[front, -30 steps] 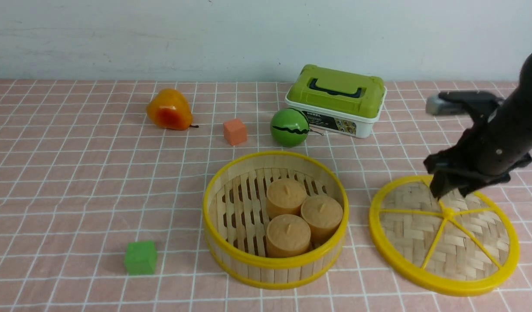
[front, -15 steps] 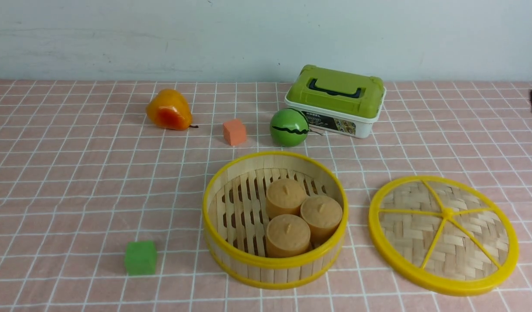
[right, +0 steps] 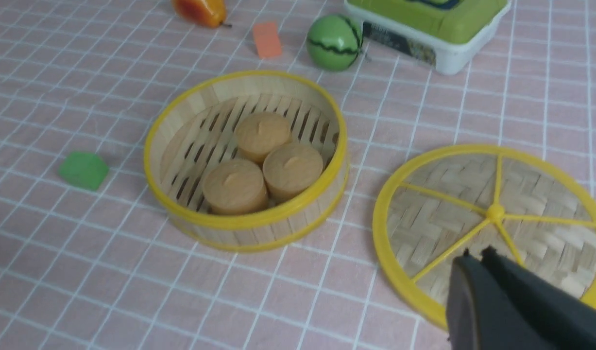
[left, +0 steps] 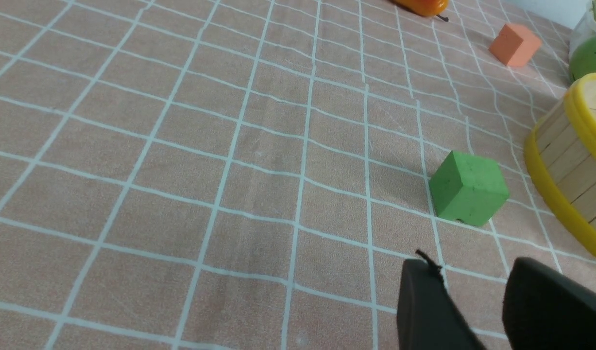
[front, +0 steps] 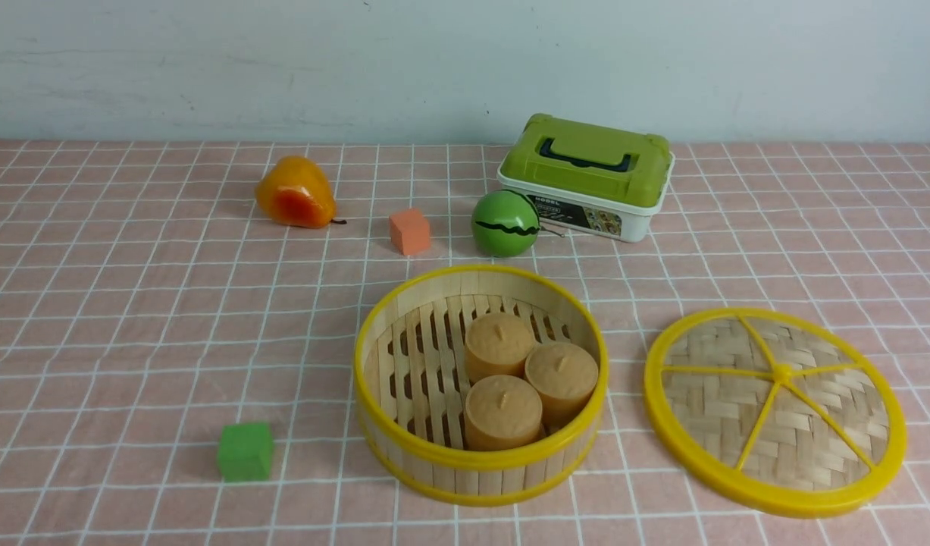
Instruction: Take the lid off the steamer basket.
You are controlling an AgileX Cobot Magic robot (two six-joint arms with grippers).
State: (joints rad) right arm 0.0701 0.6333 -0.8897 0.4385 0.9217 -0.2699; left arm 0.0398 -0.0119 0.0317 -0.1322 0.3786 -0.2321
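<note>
The steamer basket (front: 476,476) stands uncovered at the table's middle front, with three tan round cakes (front: 502,409) inside. The lid (front: 737,409) lies flat on the cloth to its right, clear of the basket. Neither arm shows in the front view. In the right wrist view my right gripper (right: 476,255) hangs above the near edge of the lid (right: 472,214), shut and empty, with the basket (right: 249,236) further off. My left gripper (left: 470,265) is open over bare cloth, nothing between its fingers, near the basket's wall (left: 570,160).
A green cube (front: 245,451) sits front left of the basket. Behind the basket are an orange cube (front: 409,230), a green watermelon ball (front: 505,222) and a white box with a green lid (front: 590,174). An orange pear (front: 295,191) lies at the back left.
My right arm has pulled back from over the lid and left the front view. Its gripper has shut. The lid stays flat on the cloth.
</note>
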